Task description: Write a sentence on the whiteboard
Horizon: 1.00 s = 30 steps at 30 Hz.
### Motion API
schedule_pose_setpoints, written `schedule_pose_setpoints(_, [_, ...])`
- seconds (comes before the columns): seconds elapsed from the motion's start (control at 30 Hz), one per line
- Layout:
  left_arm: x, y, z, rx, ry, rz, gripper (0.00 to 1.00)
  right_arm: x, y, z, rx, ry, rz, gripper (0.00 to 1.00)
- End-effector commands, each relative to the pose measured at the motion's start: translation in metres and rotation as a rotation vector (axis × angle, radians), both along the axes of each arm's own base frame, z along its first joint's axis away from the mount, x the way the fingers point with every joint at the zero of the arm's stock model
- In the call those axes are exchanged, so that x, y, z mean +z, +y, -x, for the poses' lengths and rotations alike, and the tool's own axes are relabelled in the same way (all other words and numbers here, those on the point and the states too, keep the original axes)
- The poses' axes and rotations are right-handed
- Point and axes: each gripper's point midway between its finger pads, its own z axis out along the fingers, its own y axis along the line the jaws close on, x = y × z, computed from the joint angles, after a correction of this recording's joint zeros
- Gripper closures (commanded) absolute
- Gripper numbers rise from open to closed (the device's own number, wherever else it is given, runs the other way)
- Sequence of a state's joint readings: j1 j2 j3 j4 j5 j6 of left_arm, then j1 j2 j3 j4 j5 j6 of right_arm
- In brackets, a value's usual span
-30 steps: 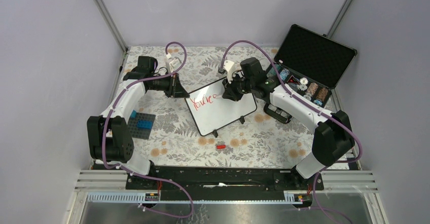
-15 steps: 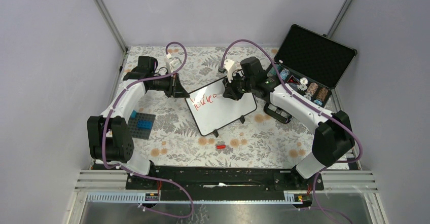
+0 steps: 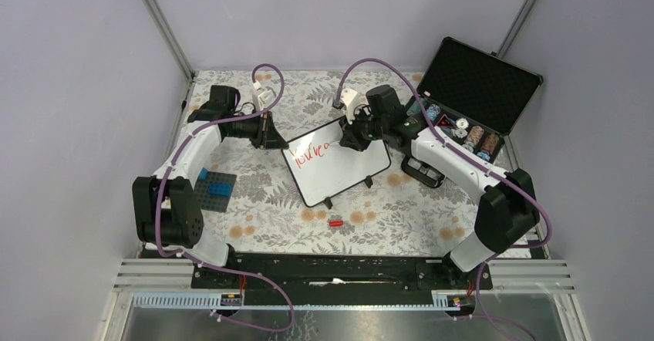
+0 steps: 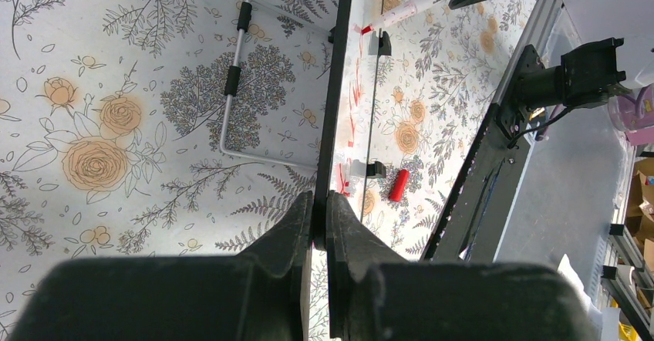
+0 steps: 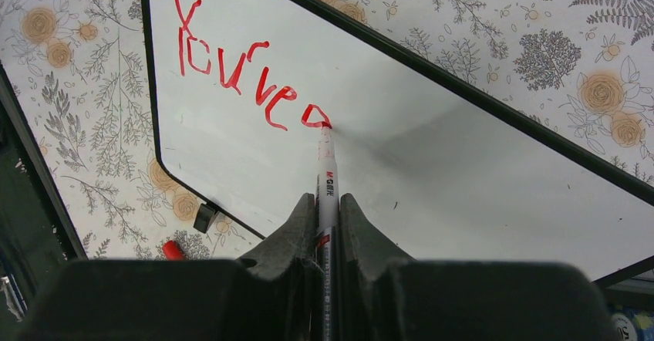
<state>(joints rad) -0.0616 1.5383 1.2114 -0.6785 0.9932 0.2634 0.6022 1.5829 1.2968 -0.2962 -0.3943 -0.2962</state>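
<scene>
Bracing whiteboard (image 3: 335, 163) at its far-left corner in clamped-shut left gripper (image 4: 318, 217) against writing pressure, pressing marker (image 5: 327, 179), pinched in closed right gripper (image 5: 328, 210), onto surface, extending sentence (image 5: 231, 71) past "You've".

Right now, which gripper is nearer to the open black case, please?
Right. The right gripper, holding the marker on the whiteboard, is on the side toward the case; the left gripper clamps the whiteboard's opposite edge, farther away.
</scene>
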Motion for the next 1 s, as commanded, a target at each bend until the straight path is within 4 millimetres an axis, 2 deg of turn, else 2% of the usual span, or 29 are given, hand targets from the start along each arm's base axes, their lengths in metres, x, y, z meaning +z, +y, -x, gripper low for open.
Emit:
schedule_pose_setpoints(0.0, [0.007, 0.001, -0.006, -0.001, -0.077, -0.025, 1.00, 0.017, -0.005, -0.018, -0.036, -0.084, -0.005, 1.00])
schedule_pose_setpoints(0.37, [0.007, 0.001, -0.006, -0.001, -0.079, -0.027, 1.00, -0.004, -0.012, 0.000, -0.011, -0.032, 0.016, 1.00])
schedule_pose_setpoints(0.6, [0.005, 0.002, -0.005, -0.003, -0.081, -0.030, 1.00, -0.013, -0.005, 0.015, 0.029, 0.008, 0.008, 1.00])
schedule_pose_setpoints(0.77, [0.004, 0.002, -0.005, -0.004, -0.077, -0.030, 1.00, -0.006, 0.009, 0.019, 0.060, 0.015, -0.017, 1.00])
schedule_pose_setpoints(0.97, [0.005, 0.001, -0.005, -0.004, -0.077, -0.029, 1.00, 0.020, 0.022, 0.025, 0.111, 0.010, -0.092, 1.00])
